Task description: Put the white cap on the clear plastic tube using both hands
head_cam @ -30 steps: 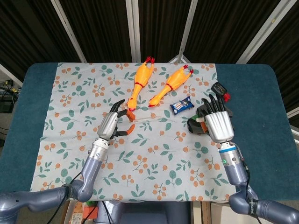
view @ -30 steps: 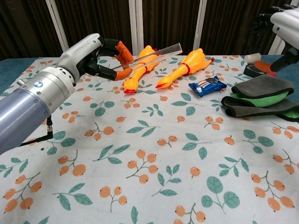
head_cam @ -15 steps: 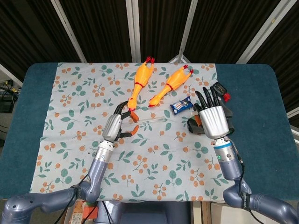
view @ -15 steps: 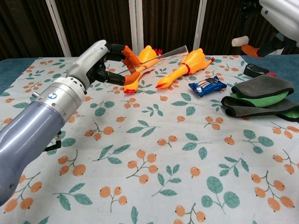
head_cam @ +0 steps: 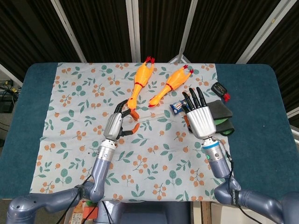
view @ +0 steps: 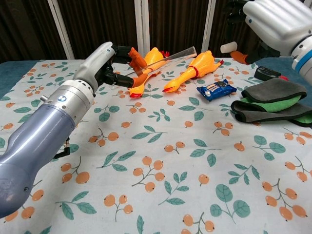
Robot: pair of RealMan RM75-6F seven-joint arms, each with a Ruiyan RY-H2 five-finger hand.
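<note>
Above the cloth, left robot hand (view: 114,61) holds tube (view: 170,54).

Glossy rubber chickens (head_cam: 141,85) lie on matt printed tablecloth (head_cam: 70,102).

Head view looks steeply down; chest view looks low across the same tablecloth (head_cam: 154,154).

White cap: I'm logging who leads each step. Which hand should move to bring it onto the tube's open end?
Probably the right hand: it pinches the white cap aloft, apart from the tube. The left hand only holds the clear plastic tube, open end toward the cap.
</note>
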